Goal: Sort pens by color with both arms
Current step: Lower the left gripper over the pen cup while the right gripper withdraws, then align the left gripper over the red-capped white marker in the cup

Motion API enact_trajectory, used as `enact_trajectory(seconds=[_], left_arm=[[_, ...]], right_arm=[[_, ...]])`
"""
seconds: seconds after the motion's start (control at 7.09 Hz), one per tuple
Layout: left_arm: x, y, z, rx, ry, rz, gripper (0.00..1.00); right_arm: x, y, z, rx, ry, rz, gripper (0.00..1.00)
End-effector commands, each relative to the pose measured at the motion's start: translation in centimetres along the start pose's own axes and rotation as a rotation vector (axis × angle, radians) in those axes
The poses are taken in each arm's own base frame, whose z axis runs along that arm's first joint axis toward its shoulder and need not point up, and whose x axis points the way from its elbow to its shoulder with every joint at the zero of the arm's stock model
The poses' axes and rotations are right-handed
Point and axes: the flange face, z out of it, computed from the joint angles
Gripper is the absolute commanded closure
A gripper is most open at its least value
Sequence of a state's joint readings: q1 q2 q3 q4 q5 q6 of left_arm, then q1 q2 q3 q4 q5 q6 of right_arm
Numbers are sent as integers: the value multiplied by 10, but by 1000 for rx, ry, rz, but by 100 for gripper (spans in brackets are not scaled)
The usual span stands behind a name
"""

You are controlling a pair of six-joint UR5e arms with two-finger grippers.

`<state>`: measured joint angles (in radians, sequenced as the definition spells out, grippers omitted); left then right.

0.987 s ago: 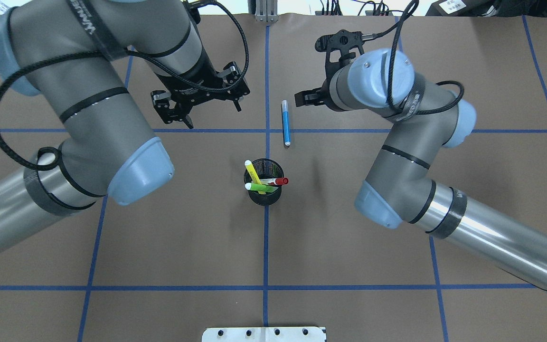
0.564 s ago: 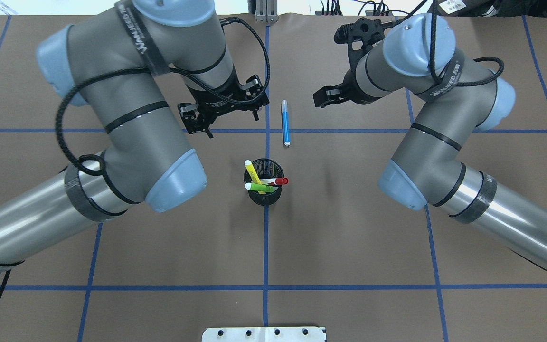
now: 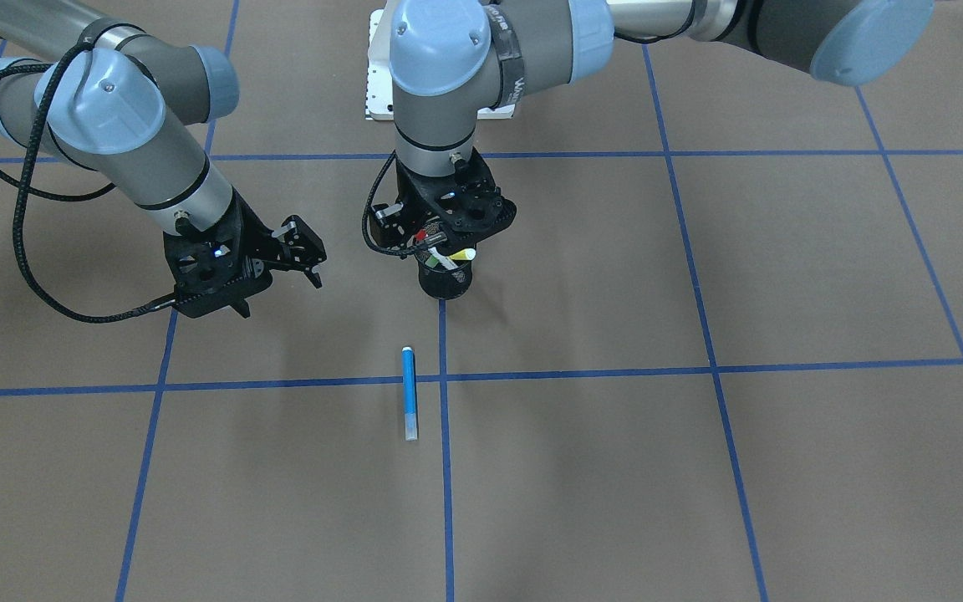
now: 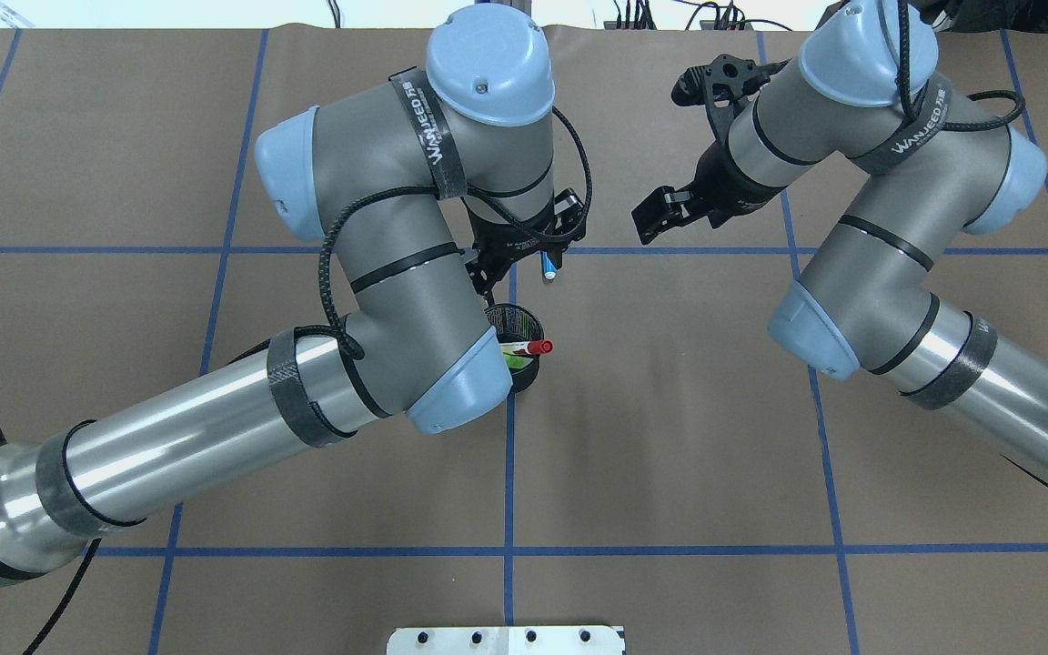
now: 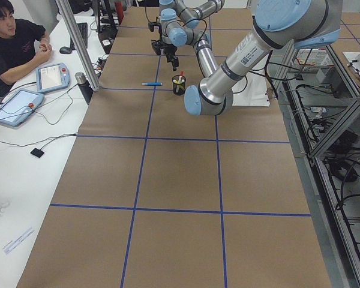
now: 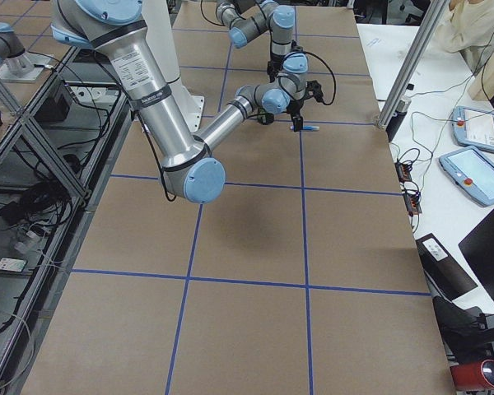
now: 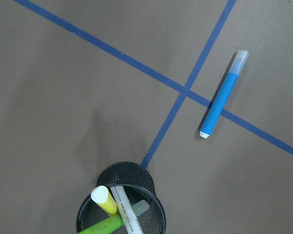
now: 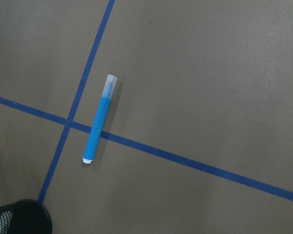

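We see the left gripper [image 3: 446,242] hanging straight over the black mesh cup [image 3: 445,284], close above the pen tips. Its knuckles stand spread wide, so we read the pincer as wide with nothing in it, though the fingertips themselves are lost against the dark cup. Three pens lean inside the cup: the yellow pen [image 7: 103,199], the green pen [image 7: 105,226] and the white pen with the red cap [image 4: 531,347], whose cap juts over the rim toward the robot's right. The blue pen [image 3: 409,393] lies flat on the brown table [image 3: 699,468], apart from the cup on the side away from the robot's base. It lies just beside the centre tape line [image 3: 446,502], on the robot's right of it, and crosses the tape that runs across the table. The right gripper [image 3: 279,288] hovers tilted above the table on the robot's right of the cup, its pincer wide and empty, and it touches neither the cup nor the blue pen.
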<state>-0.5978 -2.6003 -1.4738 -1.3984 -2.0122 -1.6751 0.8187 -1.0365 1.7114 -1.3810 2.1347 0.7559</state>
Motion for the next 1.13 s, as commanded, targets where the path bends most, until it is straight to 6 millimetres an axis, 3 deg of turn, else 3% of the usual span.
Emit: enact_trajectory(seconds=[0.0,0.28,0.85,0.99], left_arm=[[15,4,25,0,-51,-56,22],[10,13,39,-12,-81,-67,28],[7,25,41,-42,-111,-79,29],[8,31,43,-48,-112,-71,33]], right_arm=[[2,1,1,-5,0,1,2],[0,1,0,-3,-2,1,2],[-1,2,2,-6,-1,2,2],[-2,2,3,-7,-2,2,2]])
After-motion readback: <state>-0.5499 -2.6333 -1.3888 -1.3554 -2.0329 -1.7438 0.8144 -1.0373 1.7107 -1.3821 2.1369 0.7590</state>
